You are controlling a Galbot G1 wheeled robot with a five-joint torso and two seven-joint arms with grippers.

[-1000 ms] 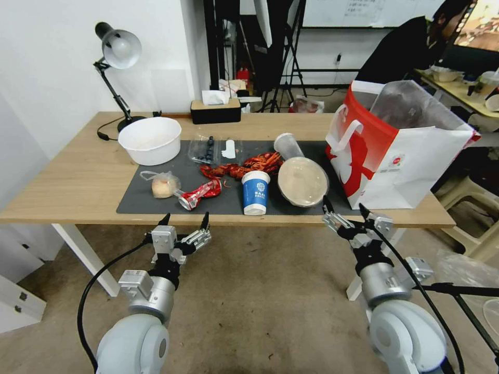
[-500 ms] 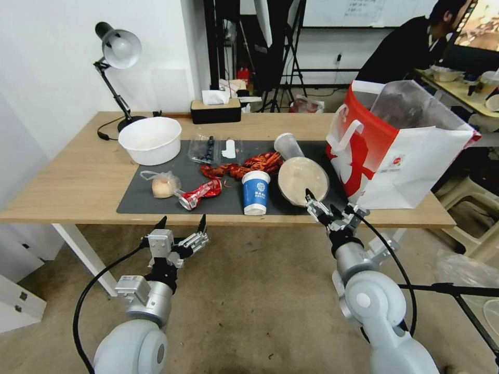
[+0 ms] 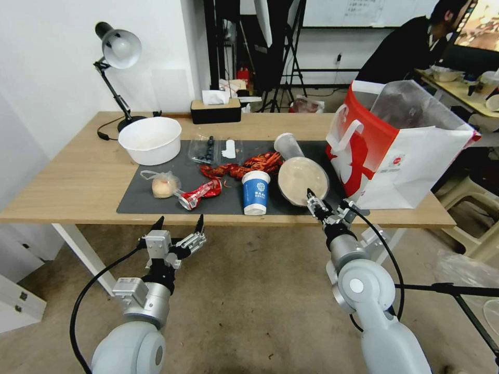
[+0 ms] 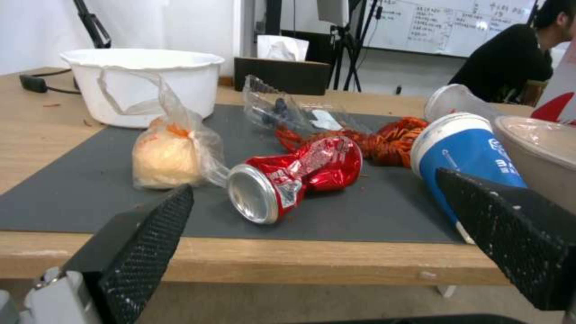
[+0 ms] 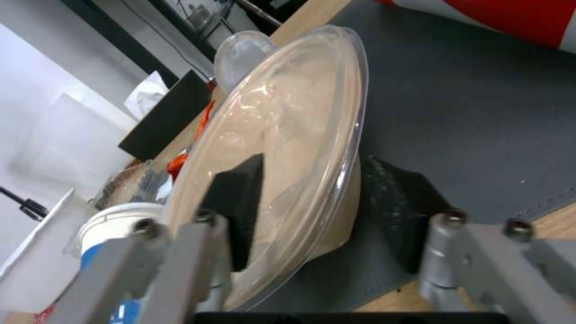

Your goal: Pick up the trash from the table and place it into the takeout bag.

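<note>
The right pincer [image 3: 326,203] stands spread at the tabletop's [image 3: 78,176] near edge, its pads [image 5: 240,202] on either side of the tub's [image 3: 302,180] rim, one above the lid and one beneath, not yet closed on it. The bag [image 3: 400,150] stands just to its right, the blue cup [image 3: 255,192] to its left. The left pincer [image 3: 178,224] hangs released in front of the edge, above table height, the red can [image 4: 294,177] and the orange-lump bag [image 4: 165,155] just beyond it.
</note>
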